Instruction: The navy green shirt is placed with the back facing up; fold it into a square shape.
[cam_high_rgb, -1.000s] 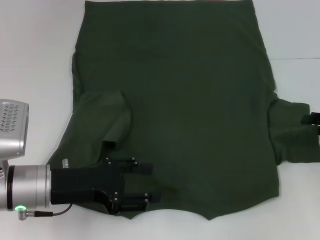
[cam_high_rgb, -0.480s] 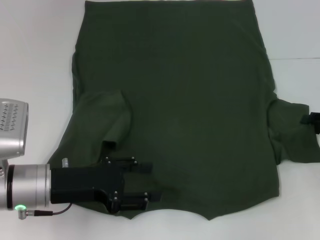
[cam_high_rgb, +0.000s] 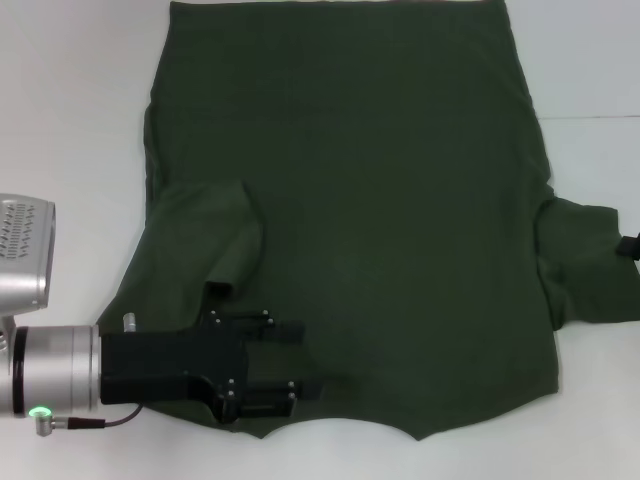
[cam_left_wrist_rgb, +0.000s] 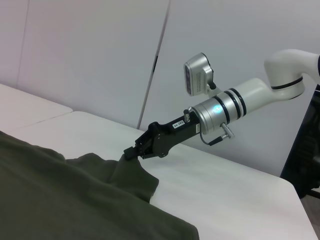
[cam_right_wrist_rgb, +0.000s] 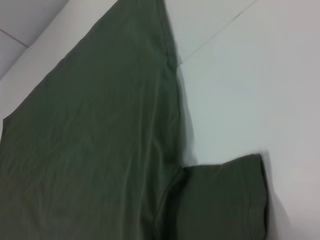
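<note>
Left pincer (cam_high_rgb: 300, 360) spread on navy green shirt (cam_high_rgb: 380, 200) near edge — right pincer (cam_left_wrist_rgb: 131, 152) pinching sleeve

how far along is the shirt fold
Early. Done: the navy green shirt lies spread flat, with its left sleeve already folded in over the body. In hand: the left gripper sits open over the near left edge; the right gripper is at the right sleeve. Left: that sleeve, both sides, then the lengthwise folds.
</note>
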